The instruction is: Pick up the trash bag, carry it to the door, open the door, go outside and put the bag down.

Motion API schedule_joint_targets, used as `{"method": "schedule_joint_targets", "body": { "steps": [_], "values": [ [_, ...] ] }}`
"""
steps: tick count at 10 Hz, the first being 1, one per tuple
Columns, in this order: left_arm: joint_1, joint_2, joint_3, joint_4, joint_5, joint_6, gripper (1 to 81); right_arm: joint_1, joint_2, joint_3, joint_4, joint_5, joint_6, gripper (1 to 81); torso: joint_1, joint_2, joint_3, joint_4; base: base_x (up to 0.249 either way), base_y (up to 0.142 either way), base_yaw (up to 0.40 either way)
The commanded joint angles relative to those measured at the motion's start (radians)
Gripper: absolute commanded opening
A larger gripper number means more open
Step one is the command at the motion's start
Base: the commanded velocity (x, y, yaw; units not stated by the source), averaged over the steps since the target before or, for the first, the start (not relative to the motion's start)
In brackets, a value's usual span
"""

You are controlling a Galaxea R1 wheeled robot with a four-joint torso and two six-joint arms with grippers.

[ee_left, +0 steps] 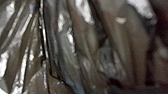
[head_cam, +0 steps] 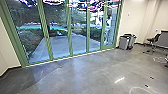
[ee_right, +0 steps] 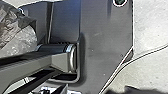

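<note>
Close against the left wrist camera is the trash bag [ee_left: 65,45], a dark, shiny, creased translucent plastic. In the right wrist view part of the trash bag [ee_right: 18,35] bulges beside the robot's dark base plate. Green-framed glass doors [head_cam: 70,32] stand ahead in the head view, with a paved path visible through the panes. The fingers of both grippers cannot be made out, so how the bag is held cannot be told.
Grey bins [head_cam: 124,42] stand by the wall right of the glass. Farther right are an office chair [head_cam: 153,40] and a dark panel. Cables [head_cam: 142,88] lie on the polished floor [head_cam: 87,72] at the right. Shrubs border the outside path.
</note>
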Motion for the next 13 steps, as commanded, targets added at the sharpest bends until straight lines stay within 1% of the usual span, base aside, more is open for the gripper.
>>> {"method": "schedule_joint_targets", "body": {
  "steps": [1,9,13],
  "values": [
    [-0.043,-0.002,0.003,-0.008,0.088,0.004,1.0,0.045,0.004,-0.003,-0.007,-0.064,-0.002,81.1,0.000,0.000,0.000,0.000,0.000,0.000,0.000],
    [-0.043,0.004,0.004,0.000,0.083,0.007,1.0,0.045,0.005,-0.003,-0.007,-0.064,-0.002,81.1,0.000,0.000,0.000,0.000,0.000,0.000,0.000],
    [-0.043,0.003,0.004,0.000,0.082,0.009,1.0,0.040,0.007,-0.003,-0.005,-0.064,-0.002,81.1,-0.003,-0.001,0.000,0.000,0.109,0.000,0.000]
  ]
}}
